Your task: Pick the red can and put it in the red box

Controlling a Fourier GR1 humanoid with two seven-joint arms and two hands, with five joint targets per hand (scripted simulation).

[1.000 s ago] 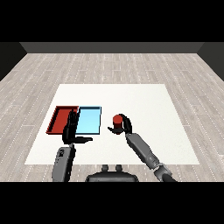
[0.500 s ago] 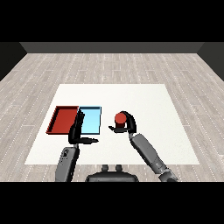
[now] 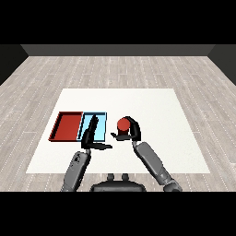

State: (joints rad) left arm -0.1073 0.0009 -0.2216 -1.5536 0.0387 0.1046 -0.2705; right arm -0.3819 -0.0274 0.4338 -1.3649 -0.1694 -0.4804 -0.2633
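Right hand (image 3: pixel 132 130) curls round the red can (image 3: pixel 122 125), which sits upright at the palm's 9 o'clock, fingers arching over its round top, well apart from the red tray (image 3: pixel 67 126). Left hand (image 3: pixel 92 136) w/ straight fingers lies over the light blue tray (image 3: pixel 100 130), thumb out toward 3 o'clock. Both trays: flat, shallow rectangles touching side by side on the smooth white table (image 3: pixel 156 103); grey plank floor beyond.

counter (image 3: pixel 152 103): white, matt, smooth | floor (image 3: pixel 138 69): pale wood planks | red tray (image 3: pixel 68 125): matt | red can (image 3: pixel 122 125): smooth | forearms: grey, faintly glossy
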